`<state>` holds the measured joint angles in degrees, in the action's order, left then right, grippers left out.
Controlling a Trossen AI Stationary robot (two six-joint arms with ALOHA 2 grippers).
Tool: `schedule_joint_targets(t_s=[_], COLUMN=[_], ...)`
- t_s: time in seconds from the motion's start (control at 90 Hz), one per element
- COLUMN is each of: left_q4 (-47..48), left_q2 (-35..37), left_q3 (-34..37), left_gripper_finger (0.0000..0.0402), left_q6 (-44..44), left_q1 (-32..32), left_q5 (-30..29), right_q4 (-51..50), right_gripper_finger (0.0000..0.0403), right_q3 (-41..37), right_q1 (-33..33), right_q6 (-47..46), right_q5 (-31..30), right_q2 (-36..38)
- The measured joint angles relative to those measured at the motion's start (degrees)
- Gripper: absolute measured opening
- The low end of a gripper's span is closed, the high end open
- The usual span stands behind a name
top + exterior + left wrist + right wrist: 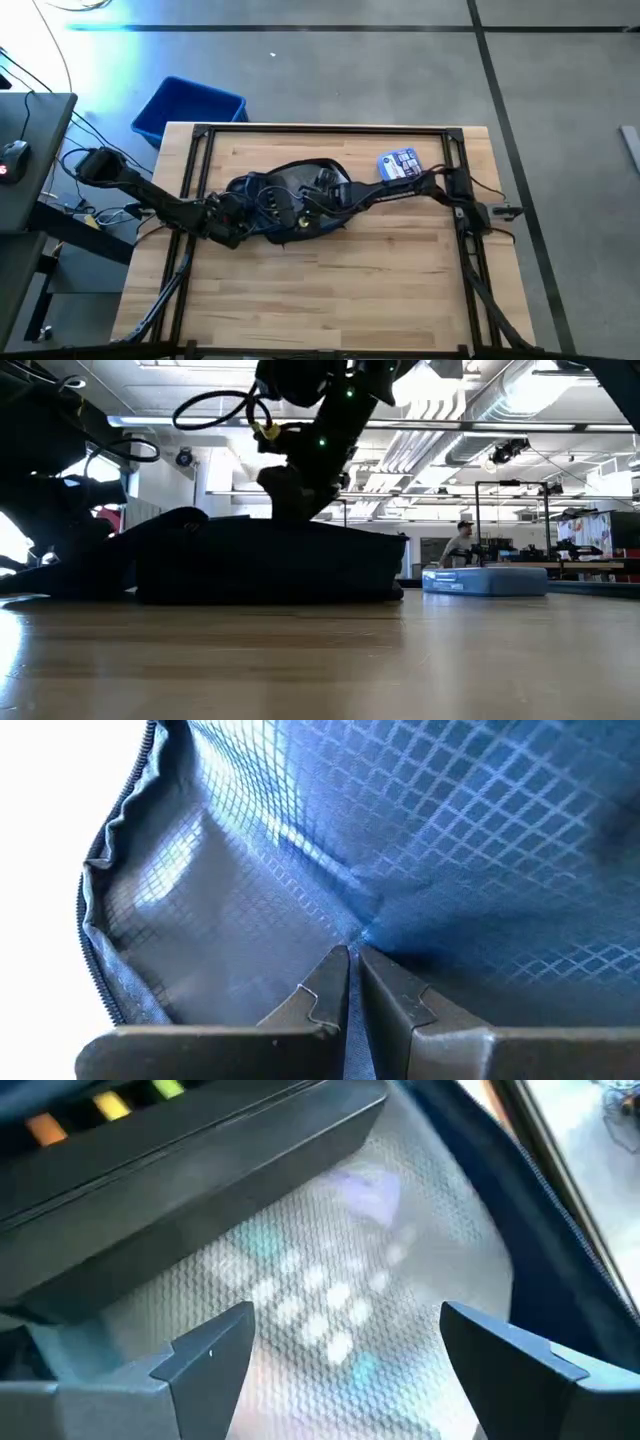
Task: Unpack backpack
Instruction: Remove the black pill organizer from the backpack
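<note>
The left gripper point(352, 960) had its jaws almost together, with a fold of the blue checked lining of the backpack point(420, 830) pinched between the tips. The zipper edge of the bag ran close beside it. The right gripper point(345, 1330) had its jaws wide apart, with nothing between them. It pointed down into the bag, over a pale shiny woven surface, and a dark flat object with coloured marks point(190, 1140) lay just beyond the fingers.

In the high view the backpack point(290, 200) lay flat in the middle of the wooden table point(330, 300), a little toward the far edge, and its opening was spread. The left arm reached in from the left side and the right arm from the right side, and both grippers met at the bag. A small blue and white packet point(399, 165) lay on the table just beside the bag, near the right arm. A blue bin point(188, 108) stood on the floor beyond the far left corner of the table. In the low view a person point(460, 544) sat far behind in the room.
</note>
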<state>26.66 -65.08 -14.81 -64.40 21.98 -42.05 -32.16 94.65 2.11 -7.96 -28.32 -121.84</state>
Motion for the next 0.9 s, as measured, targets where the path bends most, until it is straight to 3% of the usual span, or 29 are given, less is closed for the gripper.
schedule_joint_targets(t_s=[0.2,0.311,0.522,0.667,0.9], left_q4=[-0.12,-0.23,-0.43,-0.34,0.42], left_q2=[0.0,0.0,0.02,0.02,0.09], left_q3=[0.0,0.0,0.0,0.0,0.0], left_gripper_finger=[0.0007,0.0007,0.0007,0.0007,0.0007], left_q6=[0.11,0.11,0.89,1.66,2.6], left_q1=[0.0,0.0,0.0,0.0,0.0], left_q5=[-0.68,-0.93,-4.54,-6.05,-7.05], right_q4=[0.57,2.92,13.91,19.83,19.34], right_gripper_finger=[0.0304,0.0304,0.0304,0.0304,0.0304], right_q3=[0.0,-0.06,-0.07,-0.04,0.25], right_q1=[2.45,4.83,9.11,10.99,13.39], right_q6=[0.49,1.28,2.21,4.09,9.53], right_q5=[7.78,9.19,10.75,15.02,8.43], right_q2=[-0.18,-1.16,-4.47,-6.32,-6.1])
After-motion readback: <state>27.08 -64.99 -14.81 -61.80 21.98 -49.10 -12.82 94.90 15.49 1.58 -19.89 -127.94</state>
